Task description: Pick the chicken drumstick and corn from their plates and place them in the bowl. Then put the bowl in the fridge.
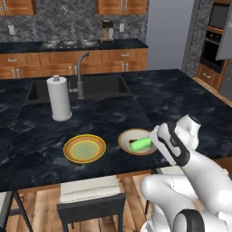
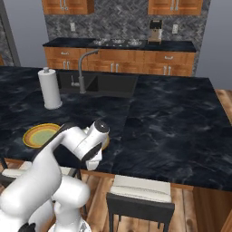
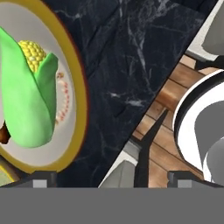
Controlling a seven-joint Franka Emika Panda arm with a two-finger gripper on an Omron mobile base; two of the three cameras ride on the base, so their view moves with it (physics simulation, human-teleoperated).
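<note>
The corn (image 1: 140, 144) lies in the bowl (image 1: 127, 135), its green husk stretched across the beige inside, and in the hand view (image 3: 26, 100) yellow kernels show at one end where the husk parts. At the bowl's edge in that same view a small dark reddish-brown piece (image 3: 5, 136) peeks out from under the corn; it may be the chicken drumstick, but too little of it shows to be sure. The bowl sits on the black marble island counter (image 1: 172, 99), close to its near edge. Just beside the bowl, on the side toward the paper towel roll (image 1: 60, 98), rests the yellow-rimmed plate (image 1: 84, 148) with its greenish centre bare. Farther back from the bowl, past the roll, the sink (image 1: 97, 87) is sunk into the counter with its grey faucet (image 1: 81, 74) arching over it.

The gripper (image 3: 111, 177) hangs just off the bowl, above the near edge of the counter, its jaws spread wide with nothing between them; the counter edge and the wooden floor show between the finger tips (image 3: 43, 178). Below the counter's near edge, in front of the bowl, stands a stool (image 1: 90, 195) with a pale cushion.
</note>
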